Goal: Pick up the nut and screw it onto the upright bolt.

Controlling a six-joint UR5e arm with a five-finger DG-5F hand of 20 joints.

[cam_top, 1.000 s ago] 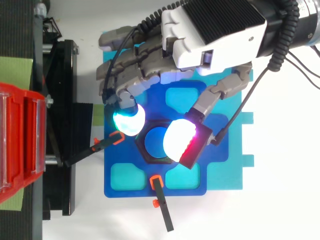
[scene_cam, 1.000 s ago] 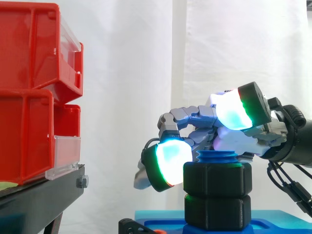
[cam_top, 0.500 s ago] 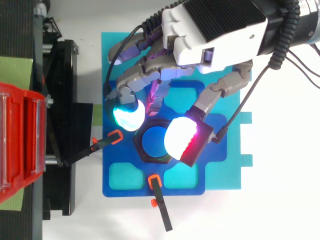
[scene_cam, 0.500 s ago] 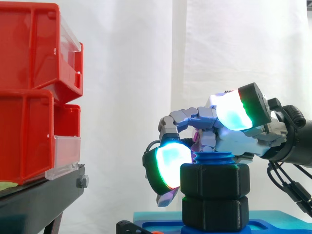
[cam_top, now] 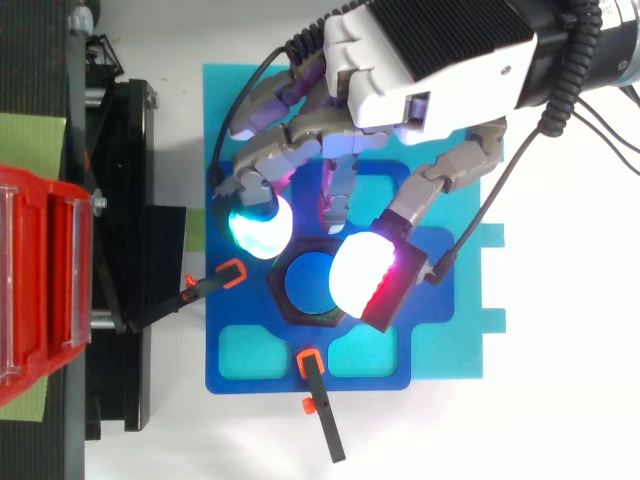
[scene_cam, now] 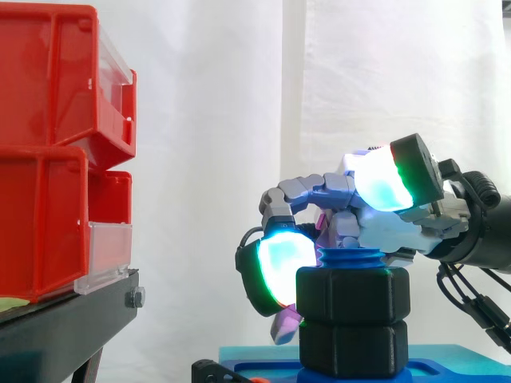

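Since a moment ago, one finger (cam_top: 338, 195) swung in beside the nut (scene_cam: 351, 295). Your hand (cam_top: 430, 60) curls round it, pad (scene_cam: 279, 267) on its side; it's already on the bolt (scene_cam: 351, 257), probably needing more turns.

Open air lies between the red bins (scene_cam: 56, 144) on the black stand (scene_cam: 68, 323) and the nut (scene_cam: 353, 297); the hand (cam_top: 420, 70) crowds the space over the bolt (scene_cam: 350, 257). Two black clamps (cam_top: 322, 410) jut from the blue plate's (cam_top: 445, 340) edges.

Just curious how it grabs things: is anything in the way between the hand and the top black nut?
Nothing visible. The hand hangs right at the upper black nut, which already sits on the blue bolt.
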